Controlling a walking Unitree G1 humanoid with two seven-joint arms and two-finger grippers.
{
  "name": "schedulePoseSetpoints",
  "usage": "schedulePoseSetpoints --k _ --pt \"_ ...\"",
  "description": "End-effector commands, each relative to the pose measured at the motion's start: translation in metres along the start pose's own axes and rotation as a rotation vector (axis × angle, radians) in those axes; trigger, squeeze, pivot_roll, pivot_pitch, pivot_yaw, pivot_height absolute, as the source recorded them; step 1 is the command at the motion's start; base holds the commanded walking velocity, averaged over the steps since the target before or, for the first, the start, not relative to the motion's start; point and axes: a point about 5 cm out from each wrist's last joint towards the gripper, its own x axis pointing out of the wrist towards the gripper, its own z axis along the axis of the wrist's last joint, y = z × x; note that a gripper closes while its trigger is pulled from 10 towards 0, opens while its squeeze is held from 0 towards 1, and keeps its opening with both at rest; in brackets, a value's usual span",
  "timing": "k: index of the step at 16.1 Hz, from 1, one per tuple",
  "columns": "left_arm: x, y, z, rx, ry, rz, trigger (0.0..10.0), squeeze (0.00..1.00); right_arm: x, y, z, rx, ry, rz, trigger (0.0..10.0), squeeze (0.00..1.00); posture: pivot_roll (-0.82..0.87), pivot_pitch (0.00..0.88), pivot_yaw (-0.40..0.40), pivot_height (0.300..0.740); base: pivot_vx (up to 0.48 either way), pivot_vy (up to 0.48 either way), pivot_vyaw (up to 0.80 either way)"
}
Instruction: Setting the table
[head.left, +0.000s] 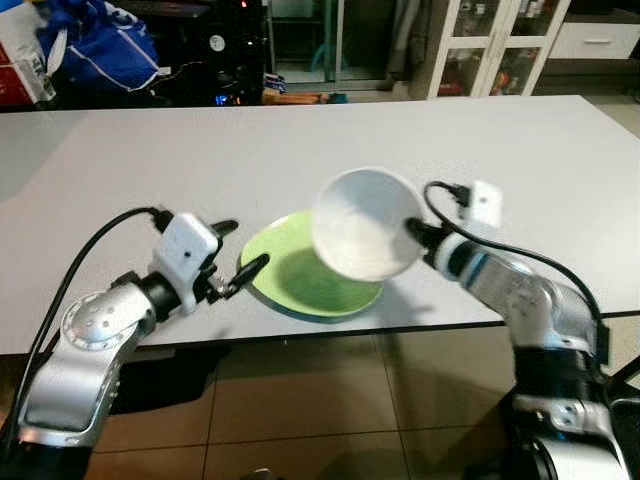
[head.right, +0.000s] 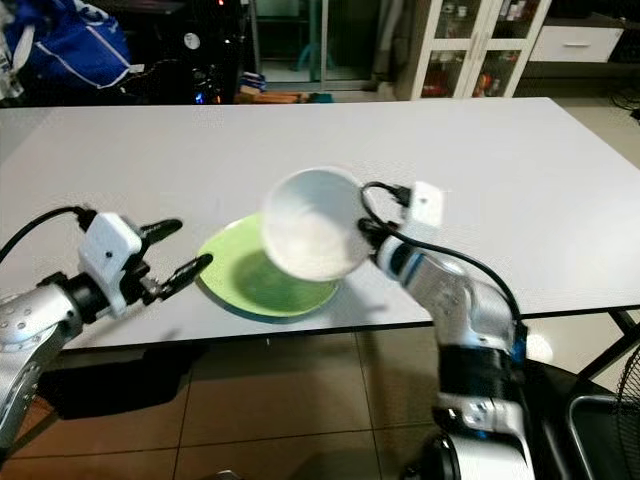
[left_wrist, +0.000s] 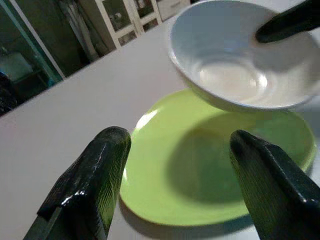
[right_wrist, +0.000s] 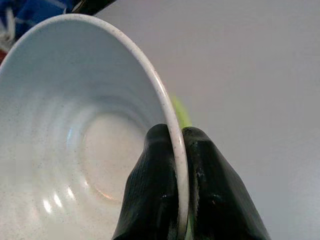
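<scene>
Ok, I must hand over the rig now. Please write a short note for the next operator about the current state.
Right end effector: shut on the rim of the white bowl, held tilted above the green plate.
Left end effector: open, beside the plate, holding nothing.
Plate lies near the front edge of the white table.
Done: plate placed.
Left: lower the bowl onto the plate, then release.

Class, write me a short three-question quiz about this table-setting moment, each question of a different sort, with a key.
1. True or false: the white bowl is resting flat on the green plate.
2. Which claw holds the bowl? A) left B) right C) both
3. Fill in: the left claw is ____, beside the plate.

Key:
1. False; it is held tilted above the plate.
2. B; the right claw pinches its rim.
3. Open, fingers apart, holding nothing.
</scene>
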Motion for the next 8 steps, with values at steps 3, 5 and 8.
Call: schedulePoseSetpoints --k 3,5,8 --pt "-0.003 -0.007 0.003 -0.020 0.020 -0.060 10.0 0.00 0.015 0.015 0.000 -0.044 0.085 0.048 10.0 0.00 -0.04 0.000 -0.006 0.740 0.000 0.000 0.00" --pt "-0.005 -0.008 -0.001 -0.016 0.052 -0.082 10.0 0.00 0.020 0.015 -0.003 -0.067 0.124 0.044 10.0 0.00 -0.04 0.000 -0.006 0.740 0.000 0.000 0.00" --pt "-0.007 -0.009 -0.003 -0.015 0.074 -0.102 10.0 0.00 0.029 0.012 -0.003 -0.093 0.165 0.007 10.0 0.00 -0.04 0.000 -0.006 0.740 0.000 0.000 0.00"
